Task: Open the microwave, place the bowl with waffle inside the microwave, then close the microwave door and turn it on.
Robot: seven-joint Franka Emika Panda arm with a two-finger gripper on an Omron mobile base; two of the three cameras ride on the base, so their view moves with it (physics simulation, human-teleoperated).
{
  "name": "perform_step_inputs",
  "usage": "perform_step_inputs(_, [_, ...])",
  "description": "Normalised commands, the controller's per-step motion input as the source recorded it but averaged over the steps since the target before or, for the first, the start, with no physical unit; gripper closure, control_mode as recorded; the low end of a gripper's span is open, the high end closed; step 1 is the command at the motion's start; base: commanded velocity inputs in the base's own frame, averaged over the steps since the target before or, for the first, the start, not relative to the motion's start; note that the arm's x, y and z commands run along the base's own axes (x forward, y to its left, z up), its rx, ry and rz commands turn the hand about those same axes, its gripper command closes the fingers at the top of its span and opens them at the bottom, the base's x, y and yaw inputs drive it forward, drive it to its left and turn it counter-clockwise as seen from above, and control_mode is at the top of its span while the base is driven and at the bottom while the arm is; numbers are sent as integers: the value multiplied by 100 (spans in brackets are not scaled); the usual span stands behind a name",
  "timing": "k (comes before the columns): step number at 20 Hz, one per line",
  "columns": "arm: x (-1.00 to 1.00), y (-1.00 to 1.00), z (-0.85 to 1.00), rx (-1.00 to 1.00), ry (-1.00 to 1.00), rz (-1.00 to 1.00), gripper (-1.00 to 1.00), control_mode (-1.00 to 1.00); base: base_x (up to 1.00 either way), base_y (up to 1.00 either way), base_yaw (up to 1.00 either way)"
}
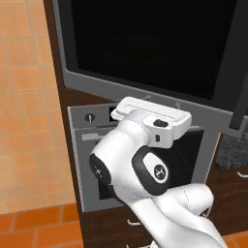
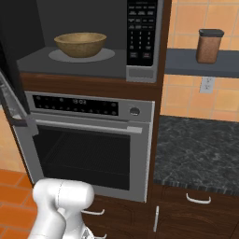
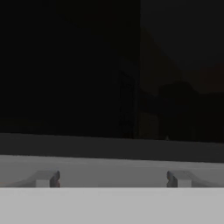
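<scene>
The microwave point(image 2: 142, 32) stands open, its grey interior showing. A tan wooden bowl point(image 2: 80, 44) sits on the round turntable point(image 2: 107, 55) inside; the waffle is hidden below the bowl's rim. The microwave door point(image 1: 145, 43), black glass in a silver-grey frame, is swung out to the left, its edge point(image 2: 9, 88) showing in the right base view and its dark bar handle point(image 1: 240, 97) at the right. My white hand point(image 1: 152, 121) sits just under the door's lower frame. My gripper point(image 3: 113, 179) is open against the door's grey lower frame, with nothing between its fingertips point(image 3: 48, 178).
A silver oven point(image 2: 88, 140) with a horizontal handle sits right below the microwave. To its right lies a dark stone counter point(image 2: 200, 149) over wooden drawers. A brown jar point(image 2: 208, 45) stands on a grey shelf. Orange tiles cover wall and floor.
</scene>
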Motion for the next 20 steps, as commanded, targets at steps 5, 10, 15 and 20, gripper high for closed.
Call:
perform_step_inputs(5, [38, 0, 1, 7, 0, 24, -100, -100, 0, 0, 0])
perform_step_inputs(10, [49, -4, 7, 9, 0, 21, -100, -100, 0, 0, 0])
perform_step_inputs(15, [58, -13, 9, 9, 0, 19, -100, -100, 0, 0, 0])
perform_step_inputs(20, [46, -10, 0, 3, 2, 16, -100, -100, 0, 0, 0])
